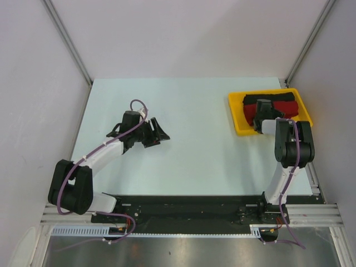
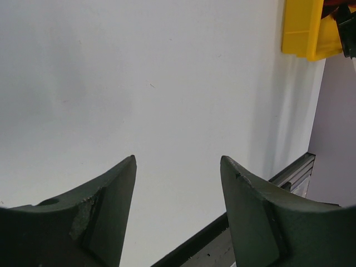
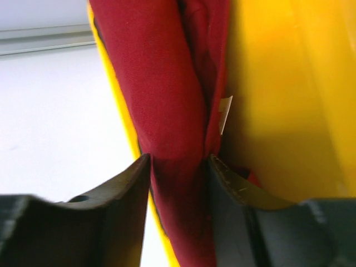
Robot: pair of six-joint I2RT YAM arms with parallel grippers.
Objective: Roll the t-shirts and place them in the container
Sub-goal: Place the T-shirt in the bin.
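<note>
right gripper (image 3: 178, 161): jaws either side of the red t-shirt (image 3: 161, 83), touching it; can't tell if it's pinched or loose
black t-shirt (image 1: 250, 103): just beyond, same yellow tray (image 3: 278, 111)
left gripper (image 2: 178, 158): spread apart, empty
progress: both look rolled, probably nearly done

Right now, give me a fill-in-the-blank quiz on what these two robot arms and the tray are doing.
1. The tray at the table's far right is ___.
2. The t-shirt between the right hand's fingers is ___.
3. The left hand, open above the table, holds ___.
Missing words: yellow, red, nothing.
</note>
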